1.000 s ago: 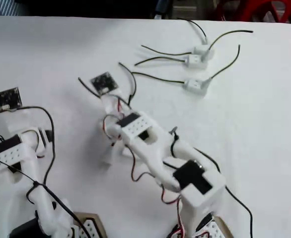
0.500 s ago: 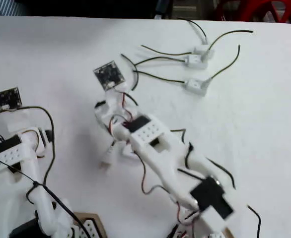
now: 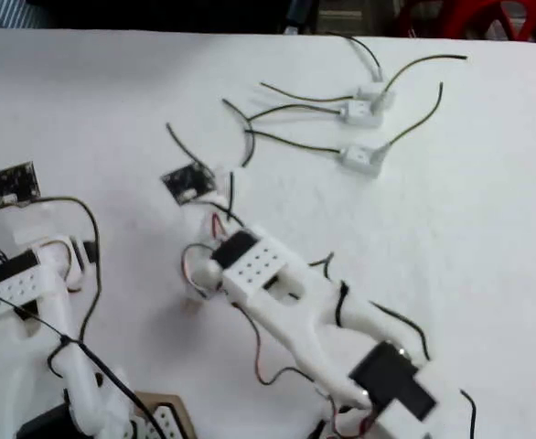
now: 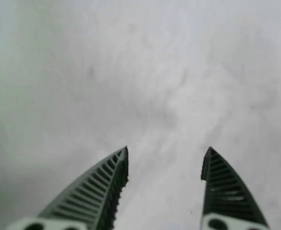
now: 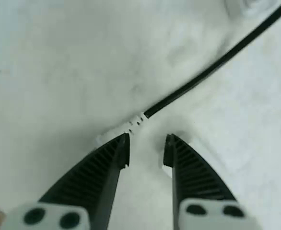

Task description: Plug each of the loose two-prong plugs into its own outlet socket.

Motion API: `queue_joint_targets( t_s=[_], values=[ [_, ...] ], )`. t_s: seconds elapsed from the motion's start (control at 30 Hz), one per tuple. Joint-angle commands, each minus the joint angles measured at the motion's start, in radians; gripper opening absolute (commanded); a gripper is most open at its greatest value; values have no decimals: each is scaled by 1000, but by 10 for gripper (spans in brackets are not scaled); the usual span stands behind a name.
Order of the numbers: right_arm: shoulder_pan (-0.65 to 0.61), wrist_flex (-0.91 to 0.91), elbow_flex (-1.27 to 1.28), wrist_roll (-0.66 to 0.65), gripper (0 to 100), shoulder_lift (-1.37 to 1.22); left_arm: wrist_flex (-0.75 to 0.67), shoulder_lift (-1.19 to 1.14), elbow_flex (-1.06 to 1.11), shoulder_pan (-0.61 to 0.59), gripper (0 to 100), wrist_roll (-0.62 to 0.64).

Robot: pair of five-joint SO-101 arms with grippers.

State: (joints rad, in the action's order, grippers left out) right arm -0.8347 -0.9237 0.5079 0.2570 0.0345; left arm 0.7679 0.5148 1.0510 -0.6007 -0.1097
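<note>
Two ribbed, tapered R hand [image 5: 145, 143] fingers [image 5: 104, 179] by white plug [image 5: 112, 133], black cord [image 5: 203, 74].

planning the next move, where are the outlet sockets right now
In the high view three outlet sockets lie clustered on the table's far side, right of centre, beyond the right arm. More lie by the right gripper.

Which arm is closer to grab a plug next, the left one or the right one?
The right arm. Its open jaws sit right at a loose plug on a black wire. The left arm has its open jaws pointing at plain table.
</note>
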Motion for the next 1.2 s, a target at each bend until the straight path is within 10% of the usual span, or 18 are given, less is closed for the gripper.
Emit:
queue_joint_targets(
  t_s=[0.0,0.33,1.17],
  values=[
    [-13,-84,-118,68,126,-71,-18,39,-6,-15,253,0],
    [-85,-358,-394,170,127,-246,-18,39,-6,-15,253,0],
    [-114,-375,-608,269,18,-549,-18,36,-6,-16,253,0]
  ],
)
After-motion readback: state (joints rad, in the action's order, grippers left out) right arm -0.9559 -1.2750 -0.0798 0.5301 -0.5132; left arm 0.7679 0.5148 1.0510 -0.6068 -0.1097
